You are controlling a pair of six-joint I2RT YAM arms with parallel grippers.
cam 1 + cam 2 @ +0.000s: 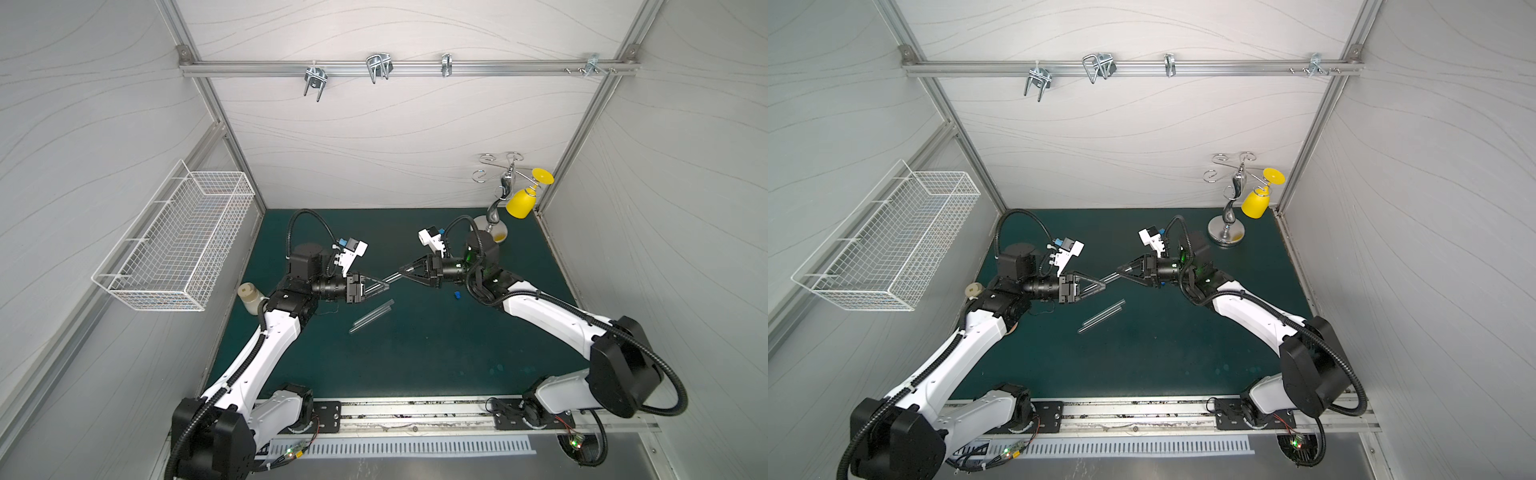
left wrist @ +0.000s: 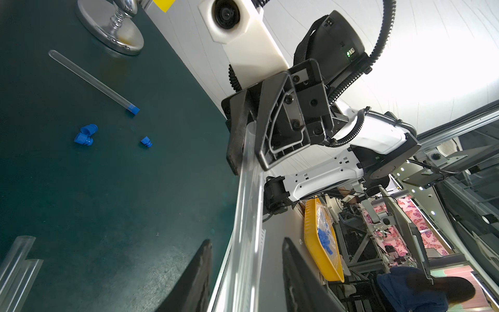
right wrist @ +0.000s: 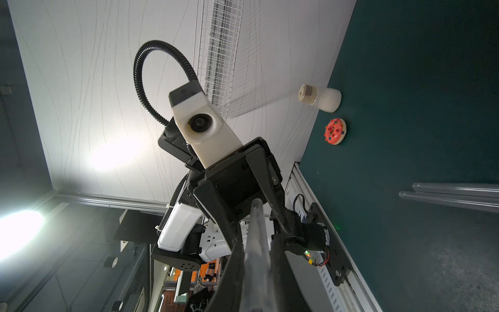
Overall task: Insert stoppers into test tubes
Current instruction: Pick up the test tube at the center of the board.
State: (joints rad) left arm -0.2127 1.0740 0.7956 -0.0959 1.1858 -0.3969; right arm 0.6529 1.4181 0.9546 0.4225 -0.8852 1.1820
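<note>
Clear test tubes [image 1: 372, 316] lying paired (one aloft), blue stoppers [image 2: 84, 140] loose

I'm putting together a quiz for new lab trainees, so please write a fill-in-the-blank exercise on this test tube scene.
1. The right end effector is shut on one clear ___.
2. On the mat, the loose stoppers number ___.
3. The lying tube beside the chrome rack is plugged by a ___ stopper.
4. The goblet hanging from that rack is ___.
Missing words: test tube; three; blue; yellow.
</note>
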